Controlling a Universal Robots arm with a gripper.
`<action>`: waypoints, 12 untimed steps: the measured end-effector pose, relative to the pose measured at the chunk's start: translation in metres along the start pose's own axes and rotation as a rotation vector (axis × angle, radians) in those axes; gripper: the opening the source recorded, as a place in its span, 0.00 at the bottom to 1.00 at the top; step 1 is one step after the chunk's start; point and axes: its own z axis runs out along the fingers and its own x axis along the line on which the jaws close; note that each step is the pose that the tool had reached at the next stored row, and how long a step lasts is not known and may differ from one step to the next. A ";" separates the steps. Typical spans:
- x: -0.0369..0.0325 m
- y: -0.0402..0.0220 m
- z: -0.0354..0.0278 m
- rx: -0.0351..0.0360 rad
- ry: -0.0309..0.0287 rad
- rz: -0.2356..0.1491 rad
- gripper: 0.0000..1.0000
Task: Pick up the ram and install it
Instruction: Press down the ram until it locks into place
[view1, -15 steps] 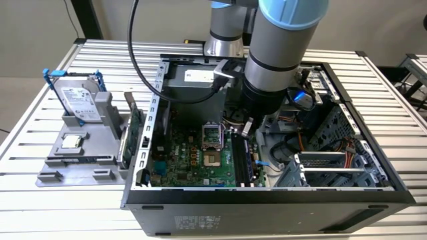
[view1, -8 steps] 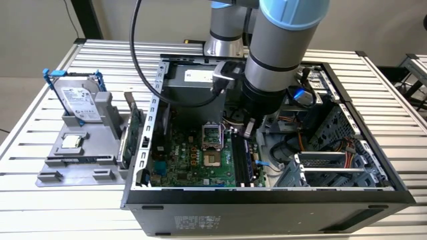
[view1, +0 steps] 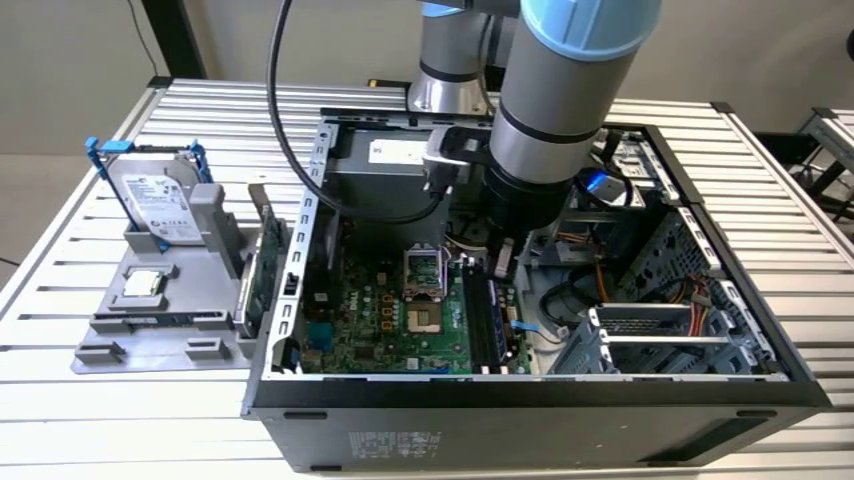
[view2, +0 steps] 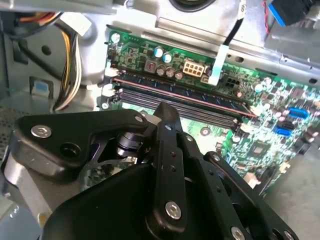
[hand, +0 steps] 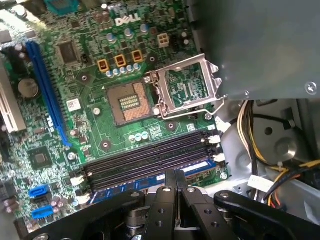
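The gripper (hand: 175, 176) jaws are closed, just above the ram (hand: 150, 183) seated in the motherboard (hand: 100, 135) slot nearest them. Judged best practice: press evenly until both latches engage.

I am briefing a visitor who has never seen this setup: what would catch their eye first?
The big grey robot arm with a blue joint cap reaching down into the open black computer case. Inside lies the green motherboard with its open metal processor socket, and the black gripper sits right over the long black memory slots.
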 end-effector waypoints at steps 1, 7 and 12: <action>0.0000 0.0000 0.0000 -0.0011 0.0001 -0.016 0.00; 0.0000 0.0000 0.0000 -0.0066 0.0005 -0.094 0.00; 0.0000 0.0000 0.0000 -0.0094 0.0007 -0.135 0.00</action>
